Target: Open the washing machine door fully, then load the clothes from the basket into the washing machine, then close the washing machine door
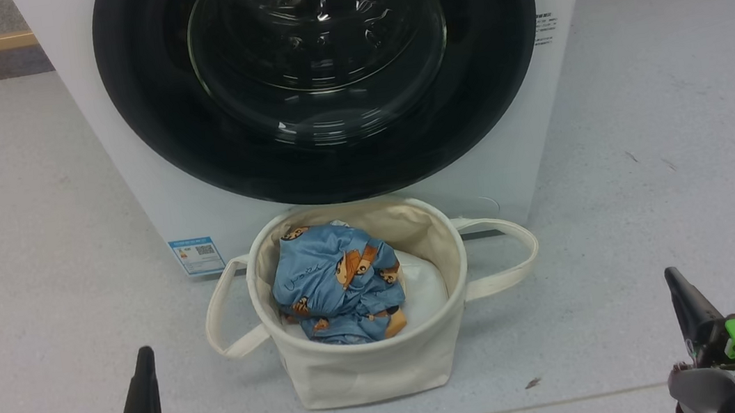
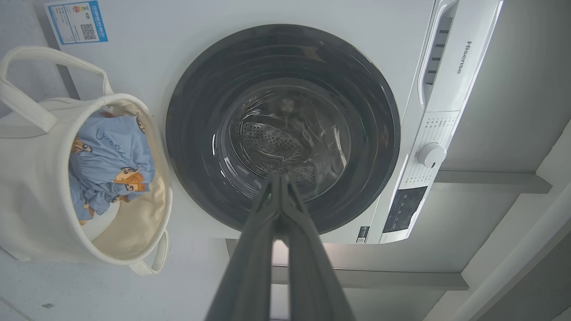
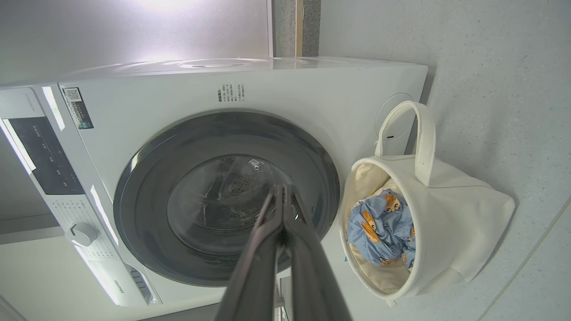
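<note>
Step one, we judge: door (image 1: 320,65) looks shut, left pincer (image 2: 279,178) and right pincer (image 3: 283,189) pressed together, empty; next, pull its rim open.

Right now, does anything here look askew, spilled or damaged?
Nothing stands out. The washing machine door is shut, the basket stands upright before it with the clothes inside, the left hand and right hand shut, touching nothing.

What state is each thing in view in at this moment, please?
Door: shut.
Basket: upright, loaded.
Clothes: crumpled, lying inside it.
Left gripper: shut, empty.
Right gripper: shut, empty.
</note>
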`<state>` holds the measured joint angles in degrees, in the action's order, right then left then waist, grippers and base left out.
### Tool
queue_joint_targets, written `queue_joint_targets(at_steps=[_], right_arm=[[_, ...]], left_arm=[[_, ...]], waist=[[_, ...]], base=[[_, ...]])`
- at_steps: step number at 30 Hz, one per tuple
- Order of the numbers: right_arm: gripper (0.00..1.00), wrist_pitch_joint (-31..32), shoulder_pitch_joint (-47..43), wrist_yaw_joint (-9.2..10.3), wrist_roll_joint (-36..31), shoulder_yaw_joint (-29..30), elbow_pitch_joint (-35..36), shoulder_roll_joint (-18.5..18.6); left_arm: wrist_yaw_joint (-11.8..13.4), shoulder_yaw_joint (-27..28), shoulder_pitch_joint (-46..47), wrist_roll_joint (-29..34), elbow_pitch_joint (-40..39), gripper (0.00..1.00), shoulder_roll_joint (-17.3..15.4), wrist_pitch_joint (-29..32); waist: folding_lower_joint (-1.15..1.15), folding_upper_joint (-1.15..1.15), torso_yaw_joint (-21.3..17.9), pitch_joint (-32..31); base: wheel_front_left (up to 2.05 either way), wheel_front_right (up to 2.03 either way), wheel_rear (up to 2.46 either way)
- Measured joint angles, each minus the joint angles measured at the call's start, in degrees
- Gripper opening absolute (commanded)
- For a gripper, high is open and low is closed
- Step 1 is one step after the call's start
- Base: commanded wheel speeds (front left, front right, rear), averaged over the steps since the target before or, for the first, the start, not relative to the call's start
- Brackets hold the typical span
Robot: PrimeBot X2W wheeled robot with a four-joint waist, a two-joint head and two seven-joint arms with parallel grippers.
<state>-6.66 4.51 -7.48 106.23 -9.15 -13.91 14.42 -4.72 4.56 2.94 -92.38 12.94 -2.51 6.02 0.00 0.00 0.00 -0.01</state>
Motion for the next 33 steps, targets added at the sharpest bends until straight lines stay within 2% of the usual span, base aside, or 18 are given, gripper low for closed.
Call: queue_joint_targets(at_steps=[31,32,33], right_arm=[[0.00,0.0,0.0,0.00,0.0,0.0,0.0,0.0],[1.00,0.0,0.0,0.00,0.0,0.0,0.0,0.0],[1.00,0.0,-0.1,-0.01,0.0,-0.1,-0.6,-0.2]], left_arm=[[0.0,0.0,0.0,0.0,0.0,0.00,0.0,0.0],[0.0,0.0,0.0,0.0,0.0,1.00,0.0,0.0],[0.0,-0.1,-0.1,0.0,0.6,1.00,0.0,-0.1]], waist=[[0.00,0.00,0.0,0.0],[0.00,0.00,0.0,0.0],[0.00,0.00,0.0,0.0]], base=[[0.00,0.00,0.00],[0.00,0.00,0.00],[0.00,0.00,0.00]])
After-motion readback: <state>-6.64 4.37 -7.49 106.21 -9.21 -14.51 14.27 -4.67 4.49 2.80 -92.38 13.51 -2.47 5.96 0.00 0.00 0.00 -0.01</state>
